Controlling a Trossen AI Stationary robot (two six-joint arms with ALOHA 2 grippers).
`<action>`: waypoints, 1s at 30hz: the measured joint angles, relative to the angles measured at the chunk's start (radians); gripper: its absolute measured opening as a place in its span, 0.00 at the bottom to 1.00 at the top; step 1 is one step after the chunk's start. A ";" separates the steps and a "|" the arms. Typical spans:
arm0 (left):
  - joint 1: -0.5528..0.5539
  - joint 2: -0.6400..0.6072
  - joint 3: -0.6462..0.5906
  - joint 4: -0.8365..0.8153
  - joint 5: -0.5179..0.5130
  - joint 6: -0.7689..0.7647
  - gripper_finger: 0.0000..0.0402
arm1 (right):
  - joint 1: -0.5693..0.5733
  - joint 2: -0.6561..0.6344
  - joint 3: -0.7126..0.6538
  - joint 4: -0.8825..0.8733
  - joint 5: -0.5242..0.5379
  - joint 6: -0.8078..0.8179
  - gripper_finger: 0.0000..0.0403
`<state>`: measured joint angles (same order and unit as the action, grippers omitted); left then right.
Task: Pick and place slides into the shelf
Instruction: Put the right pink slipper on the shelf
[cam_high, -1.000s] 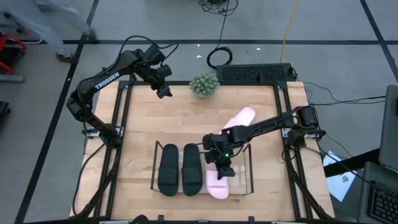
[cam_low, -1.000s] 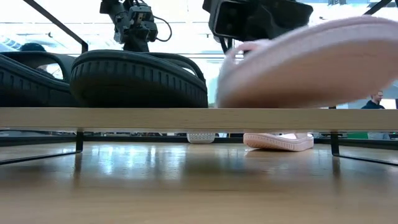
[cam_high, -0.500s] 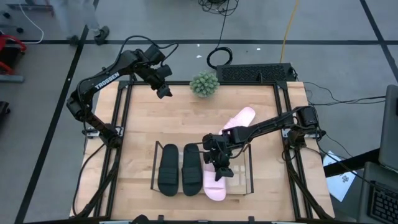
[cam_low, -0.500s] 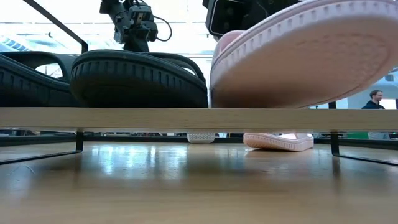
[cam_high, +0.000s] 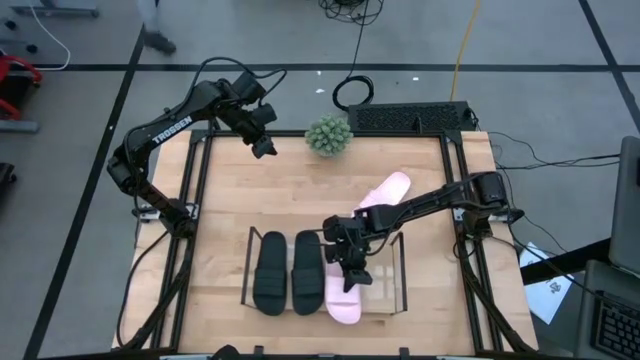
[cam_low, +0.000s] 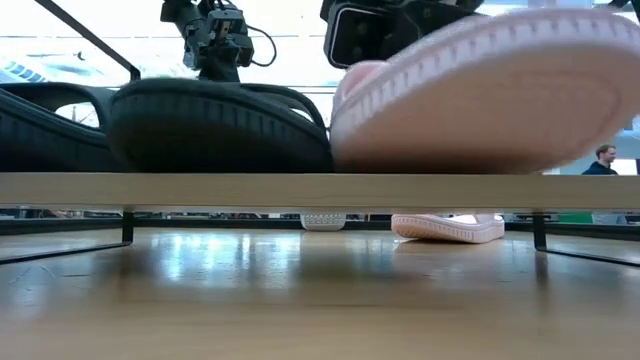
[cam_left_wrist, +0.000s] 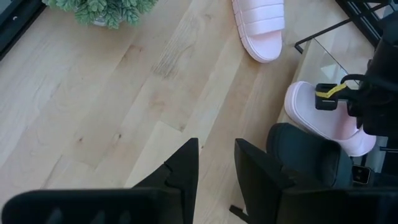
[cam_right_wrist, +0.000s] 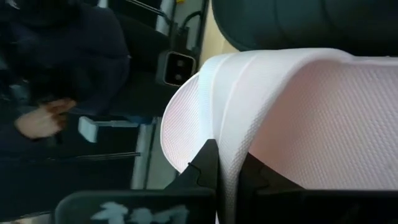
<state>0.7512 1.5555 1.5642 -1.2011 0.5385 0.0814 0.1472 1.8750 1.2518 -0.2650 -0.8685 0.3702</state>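
Two black slides (cam_high: 268, 272) (cam_high: 307, 272) lie side by side on top of the clear shelf (cam_high: 400, 292). My right gripper (cam_high: 352, 270) is shut on a pink slide (cam_high: 343, 298) just right of them. In the low view its ribbed sole (cam_low: 490, 100) slopes, with the low end beside the black slide (cam_low: 220, 125). A second pink slide (cam_high: 385, 195) lies flat on the table behind the shelf. My left gripper (cam_high: 262, 146) hangs open and holds nothing above the table's far left. My right gripper pinches the pink slide's wide strap at its edge (cam_right_wrist: 231, 149) between its two fingers. It comes slanting down from the table's far right. The slide is tilted, its low end (cam_low: 400, 160) at the shelf's top board; I cannot tell whether it rests there.
A small green plant (cam_high: 328, 135) and a black keyboard (cam_high: 410, 118) stand at the table's far edge. The shelf's right part beside the held slide is bare. A person's hand (cam_right_wrist: 43, 118) shows beyond the table's near edge.
My right gripper has carried the pink slide a little toward the black slides and down. The slide has turned from a slant to nearly parallel with them, and its low end now sits close beside the right black slide.
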 joint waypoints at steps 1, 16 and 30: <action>0.000 0.000 0.000 0.000 0.000 0.000 0.26 | 0.000 0.005 0.000 0.013 -0.013 0.012 0.00; 0.000 0.000 0.000 0.001 0.000 0.017 0.26 | -0.006 0.012 0.000 0.083 -0.022 0.053 0.00; 0.000 0.000 0.000 0.002 -0.002 0.019 0.26 | -0.010 0.013 0.012 0.059 0.013 0.054 0.00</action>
<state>0.7509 1.5555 1.5642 -1.1995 0.5362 0.1006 0.1377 1.8877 1.2642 -0.2065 -0.8554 0.4247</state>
